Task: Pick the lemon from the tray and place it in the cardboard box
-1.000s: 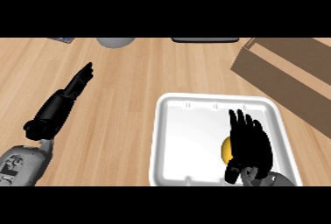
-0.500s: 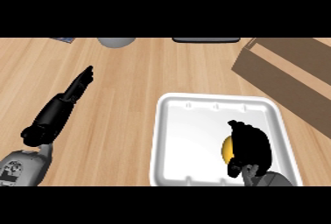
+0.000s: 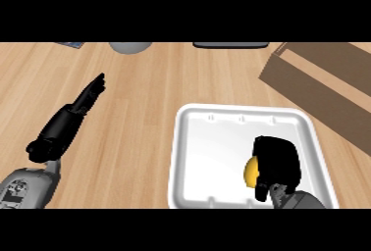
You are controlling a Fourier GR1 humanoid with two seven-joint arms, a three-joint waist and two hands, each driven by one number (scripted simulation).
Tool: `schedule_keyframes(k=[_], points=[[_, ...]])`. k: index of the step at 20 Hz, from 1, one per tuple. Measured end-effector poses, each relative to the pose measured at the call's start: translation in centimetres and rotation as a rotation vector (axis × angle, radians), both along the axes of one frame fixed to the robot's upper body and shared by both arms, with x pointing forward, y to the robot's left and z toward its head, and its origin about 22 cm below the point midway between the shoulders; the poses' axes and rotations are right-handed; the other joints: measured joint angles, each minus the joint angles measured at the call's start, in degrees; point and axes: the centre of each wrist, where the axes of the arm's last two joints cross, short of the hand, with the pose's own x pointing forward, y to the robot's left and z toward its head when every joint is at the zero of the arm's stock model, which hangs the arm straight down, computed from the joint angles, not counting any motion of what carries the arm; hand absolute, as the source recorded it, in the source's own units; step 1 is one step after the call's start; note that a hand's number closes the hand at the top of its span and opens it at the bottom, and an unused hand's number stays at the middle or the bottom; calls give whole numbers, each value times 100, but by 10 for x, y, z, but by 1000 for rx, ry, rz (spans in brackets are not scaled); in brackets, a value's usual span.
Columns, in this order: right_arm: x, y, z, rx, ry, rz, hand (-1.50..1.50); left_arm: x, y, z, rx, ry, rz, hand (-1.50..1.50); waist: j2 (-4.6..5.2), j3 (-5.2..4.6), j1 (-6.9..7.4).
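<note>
- The right hand (image 3: 275, 159) was curled over the lemon (image 3: 251, 172), grasping it inside the white tray (image 3: 217, 147).
- The cardboard box (image 3: 319, 83) stood at two o'clock from the tray.
- The left hand (image 3: 87, 95) lay straight-fingered, released, on the desk (image 3: 159, 78).

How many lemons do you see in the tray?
1. The lemon lies in the lower right part of the tray, mostly covered by the right hand, whose fingers curl over it. The hand could hide another one.
</note>
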Motion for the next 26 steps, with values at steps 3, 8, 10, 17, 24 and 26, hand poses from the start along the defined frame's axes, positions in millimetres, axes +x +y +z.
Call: schedule_keyframes(k=[3,8,10,17,24,26], points=[[12,6,5,41,-28,127,150,-1,-4,0,-2,-2,-8,0,22,9,50],[38,25,24,202,-53,457,150,5,-10,5,-6,-18,-37,0,93,25,242],[54,23,36,247,-102,556,150,6,-9,3,-6,-17,-38,0,96,25,234],[92,22,82,252,-315,756,150,5,-10,-2,-5,-6,-12,0,47,18,108],[97,9,143,335,-524,623,150,1,3,-6,-3,-1,4,0,12,13,-1],[98,0,153,379,-576,529,150,0,3,-7,-6,1,7,0,7,14,-13]])
